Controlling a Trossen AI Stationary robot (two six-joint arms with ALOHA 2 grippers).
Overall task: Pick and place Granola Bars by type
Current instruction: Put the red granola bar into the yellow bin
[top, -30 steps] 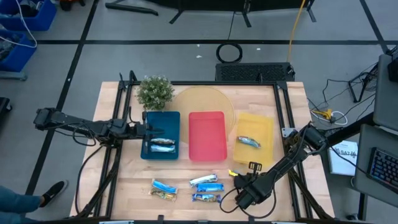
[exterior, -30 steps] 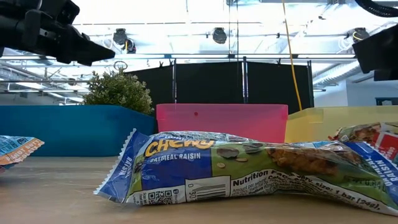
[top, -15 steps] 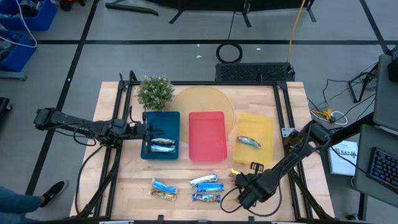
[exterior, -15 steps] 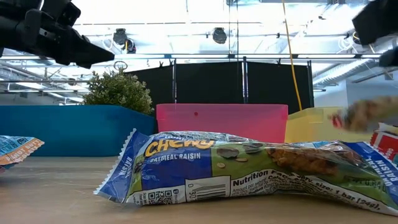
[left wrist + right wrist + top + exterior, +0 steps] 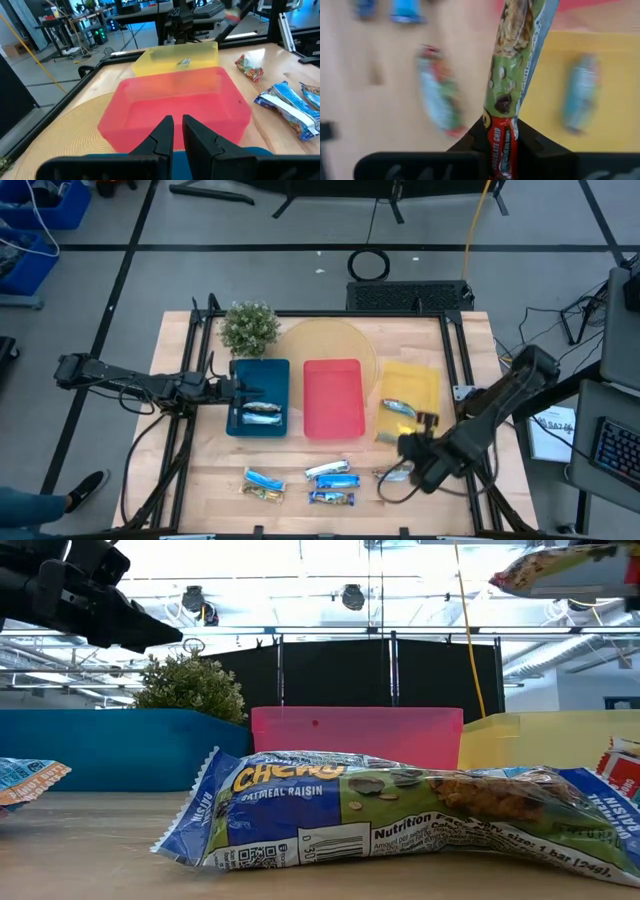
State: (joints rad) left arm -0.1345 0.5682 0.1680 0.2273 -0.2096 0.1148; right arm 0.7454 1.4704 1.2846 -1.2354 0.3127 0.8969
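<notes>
Yellow tray point(image 5: 425, 380) sits just above-left of your right gripper point(image 5: 412, 452) in the high view, fingers clamped on a bar point(image 5: 516, 75) pointing lengthwise, probably toward it; left gripper point(image 5: 177, 131) nearly closed, empty.

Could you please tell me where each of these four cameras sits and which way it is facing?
High view: overhead, straight down on the table; both arms show.
Low view: at tabletop height, level across a Chewy bar toward the trays.
Left wrist view: on the left arm, over the left claw toward the red tray.
Right wrist view: on the right arm, down past the right claw gripping a bar.
Shared: the yellow tray.
</notes>
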